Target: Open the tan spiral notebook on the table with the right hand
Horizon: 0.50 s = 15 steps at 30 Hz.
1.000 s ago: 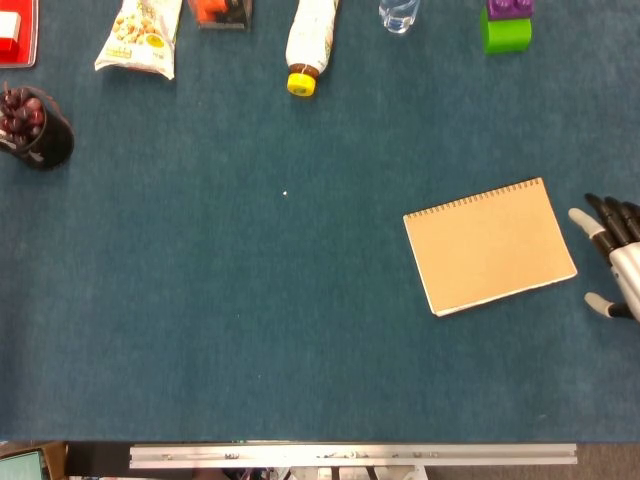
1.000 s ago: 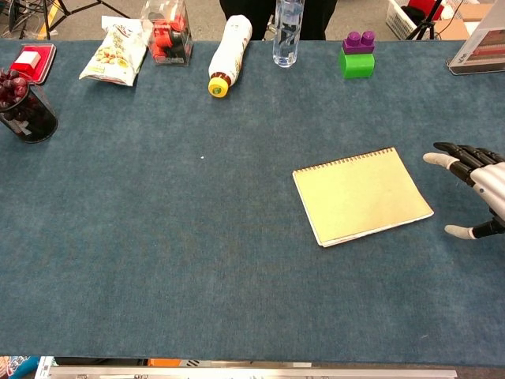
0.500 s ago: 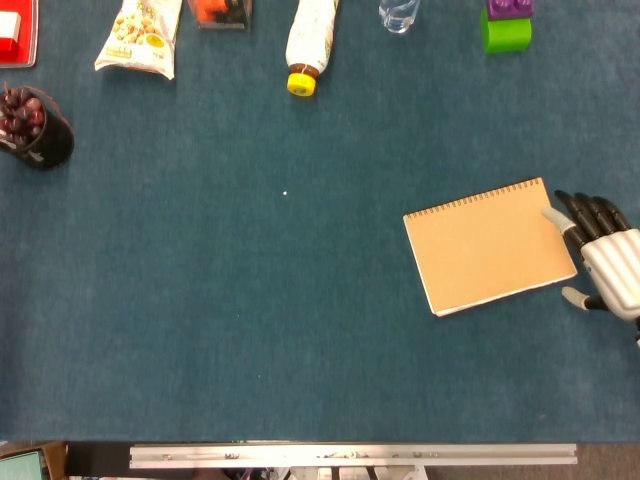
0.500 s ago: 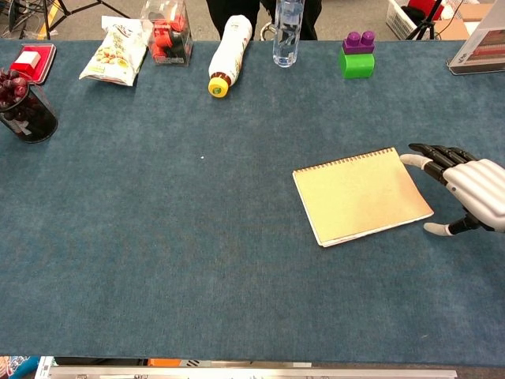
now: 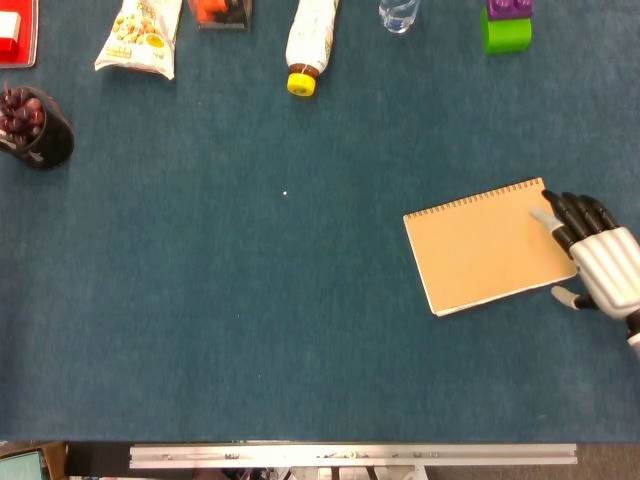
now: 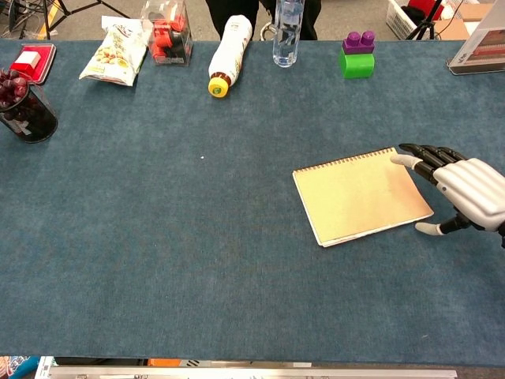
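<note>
Nearby, only the right robot hand (image 5: 598, 264) borders the closed notebook (image 5: 488, 246).

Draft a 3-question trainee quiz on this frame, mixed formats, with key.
1. True or false: the notebook is already open.
2. Where is the right hand relative to the notebook? A) at its right edge B) at its left edge C) far off by the green block
3. Fill in: the bottle with the yellow cap lies on its ____.

Key: 1 false; 2 A; 3 side.
</note>
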Motion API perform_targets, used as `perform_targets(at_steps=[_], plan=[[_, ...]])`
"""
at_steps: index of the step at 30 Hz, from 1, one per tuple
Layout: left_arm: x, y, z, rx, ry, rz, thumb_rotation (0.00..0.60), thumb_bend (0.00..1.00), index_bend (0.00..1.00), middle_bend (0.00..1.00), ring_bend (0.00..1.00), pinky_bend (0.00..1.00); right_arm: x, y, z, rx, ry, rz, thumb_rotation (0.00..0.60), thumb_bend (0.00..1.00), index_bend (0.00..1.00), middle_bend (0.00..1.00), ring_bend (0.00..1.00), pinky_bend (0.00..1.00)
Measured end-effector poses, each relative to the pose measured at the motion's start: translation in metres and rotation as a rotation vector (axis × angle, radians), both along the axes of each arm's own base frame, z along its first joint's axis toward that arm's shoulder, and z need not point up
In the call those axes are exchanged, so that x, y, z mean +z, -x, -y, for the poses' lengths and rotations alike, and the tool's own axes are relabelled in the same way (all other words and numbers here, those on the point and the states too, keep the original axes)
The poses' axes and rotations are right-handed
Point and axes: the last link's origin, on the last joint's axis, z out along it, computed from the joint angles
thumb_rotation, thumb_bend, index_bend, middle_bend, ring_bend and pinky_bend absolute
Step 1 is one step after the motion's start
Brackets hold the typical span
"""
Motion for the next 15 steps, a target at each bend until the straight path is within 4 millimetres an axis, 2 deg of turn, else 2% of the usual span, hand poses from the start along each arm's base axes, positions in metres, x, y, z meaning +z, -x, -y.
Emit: perform_targets(at_steps=[15], plan=[[0.0001, -0.0001, -0.0003, -0.001, 0.0, -0.002, 0.6, 0.24, 0.47, 0.3, 0.24, 0.37, -0.0025, 0.0038, 0.0054, -0.018, 0.008, -0.01, 0.6, 0.1, 0.13, 0.02, 0.0, 0.1]])
